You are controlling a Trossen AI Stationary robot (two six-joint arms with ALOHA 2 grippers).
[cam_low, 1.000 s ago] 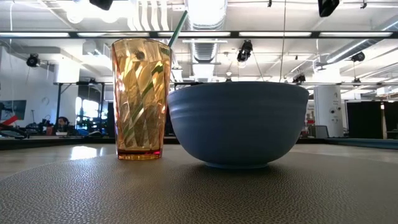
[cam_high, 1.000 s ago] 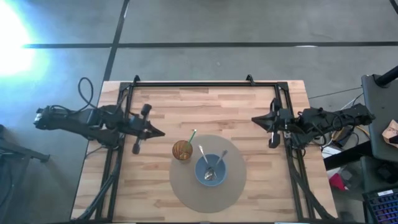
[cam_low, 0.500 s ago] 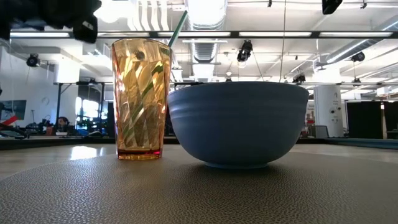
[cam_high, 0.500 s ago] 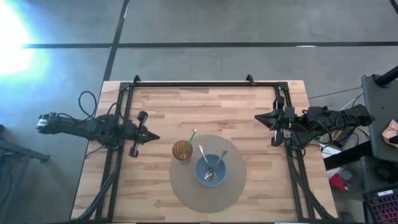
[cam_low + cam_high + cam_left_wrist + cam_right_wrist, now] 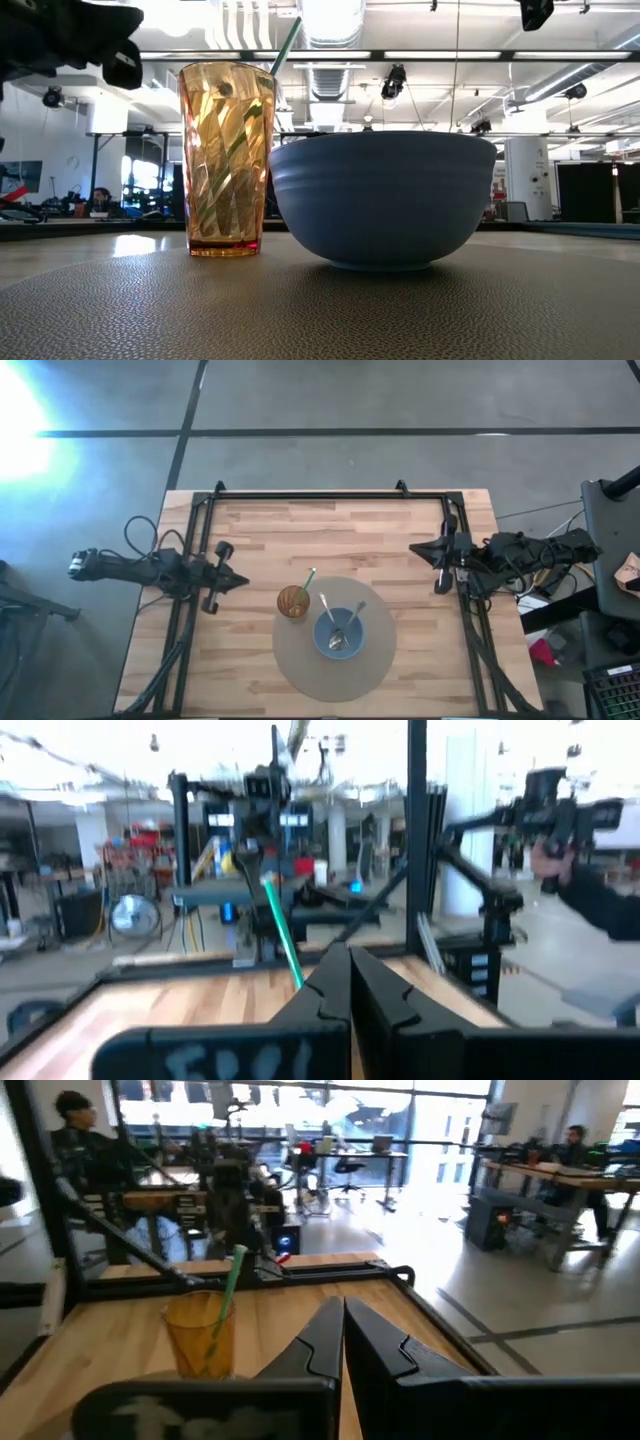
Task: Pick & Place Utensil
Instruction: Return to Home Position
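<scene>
An amber tumbler (image 5: 293,601) with a green straw (image 5: 308,579) stands on a round grey mat (image 5: 300,660), left of a blue bowl (image 5: 339,633). Two metal utensils (image 5: 328,614) lean inside the bowl, their handles over its far rim. The low view shows the tumbler (image 5: 226,160) and the bowl (image 5: 384,198) side by side; the utensils are hidden there. My left gripper (image 5: 242,581) is shut and empty at the table's left side, well left of the tumbler. My right gripper (image 5: 414,549) is shut and empty at the table's right side. The right wrist view shows the tumbler (image 5: 200,1335) beyond the shut fingers (image 5: 343,1330).
A black frame (image 5: 310,494) runs along the table's far edge and down both sides. The wooden tabletop (image 5: 330,540) is bare between the mat and the far edge. People sit at desks in the room beyond (image 5: 575,1140).
My left arm has drawn back toward the table's left edge, its gripper moving away from the tumbler. My right gripper has shifted slightly toward the right edge. The tumbler, bowl and utensils have stayed where they were.
</scene>
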